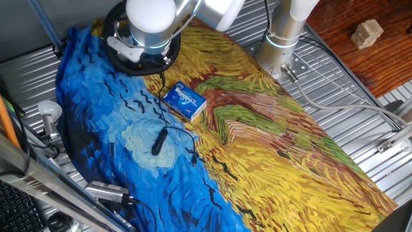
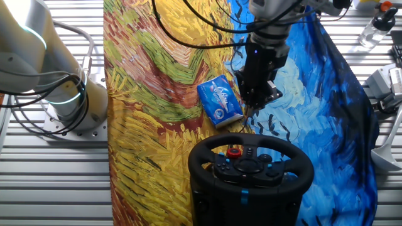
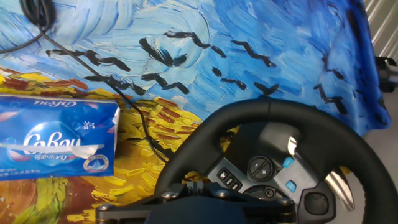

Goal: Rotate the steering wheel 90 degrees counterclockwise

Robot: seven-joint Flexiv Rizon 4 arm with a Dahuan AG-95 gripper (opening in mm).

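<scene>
Painted cloth (image 2: 157, 75) covers our table; the steering wheel (image 2: 251, 164) sits lower centre, untouched. Our gripper (image 2: 256, 100) hovers above it holding nothing, presumably approaching the rim; it is closed.

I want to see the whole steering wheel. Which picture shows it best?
The other fixed view: the steering wheel shows its full rim and buttons. The hand view is close but cuts it off. In one fixed view the arm hides most of it.

opposite fixed views, hand view near steering wheel (image 3: 267, 162)
</scene>
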